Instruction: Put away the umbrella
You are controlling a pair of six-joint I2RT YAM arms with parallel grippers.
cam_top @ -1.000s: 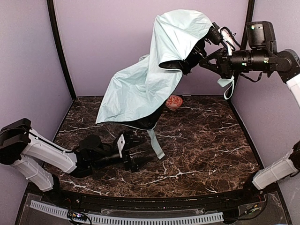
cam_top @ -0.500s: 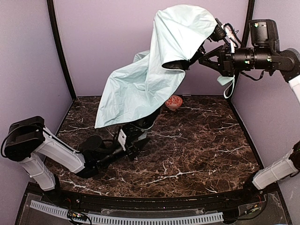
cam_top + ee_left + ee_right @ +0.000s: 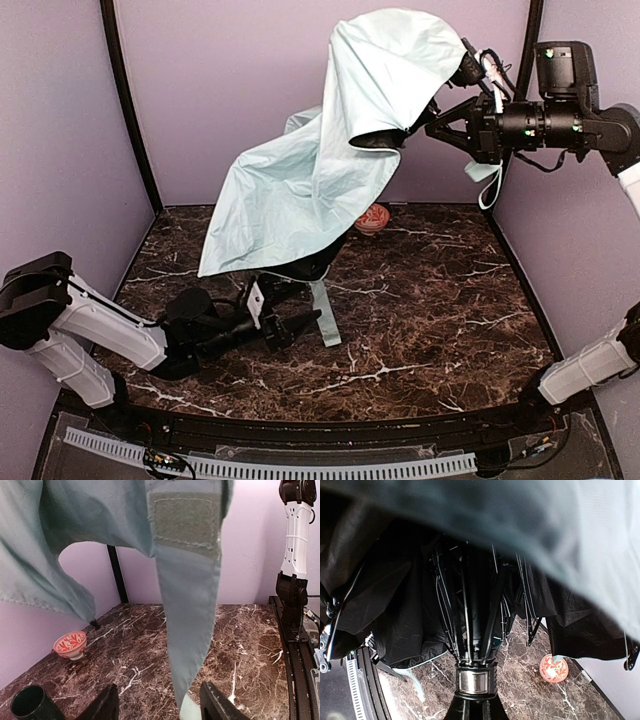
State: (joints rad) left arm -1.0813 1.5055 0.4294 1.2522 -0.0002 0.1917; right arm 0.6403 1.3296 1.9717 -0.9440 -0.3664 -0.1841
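- A red patterned bowl (image 3: 372, 218) sits at 12 o'clock on the table, beneath the canopy's edge. A dark mug (image 3: 30, 702) stands near the left gripper (image 3: 160, 707).
- The umbrella (image 3: 330, 150) hangs aloft, half open, its shaft slanting from 2 o'clock down toward 8.
- The right gripper (image 3: 450, 120) is clamped tight on its handle end. The left gripper's jaws are apart, with the strap (image 3: 187, 605) dangling between them, not pinched.
- The table (image 3: 430, 320) is dark marble, and the walls (image 3: 220, 90) are lilac.

The umbrella (image 3: 330, 160) hangs over the centre of the surface (image 3: 450, 320), gripped at 2 o'clock by the right end effector (image 3: 445, 115). A bowl (image 3: 372, 218) sits on the surface at 12 o'clock, behind the canopy. The strap (image 3: 322, 310) hangs between the fingers of the left end effector (image 3: 305, 322) at 7 o'clock.
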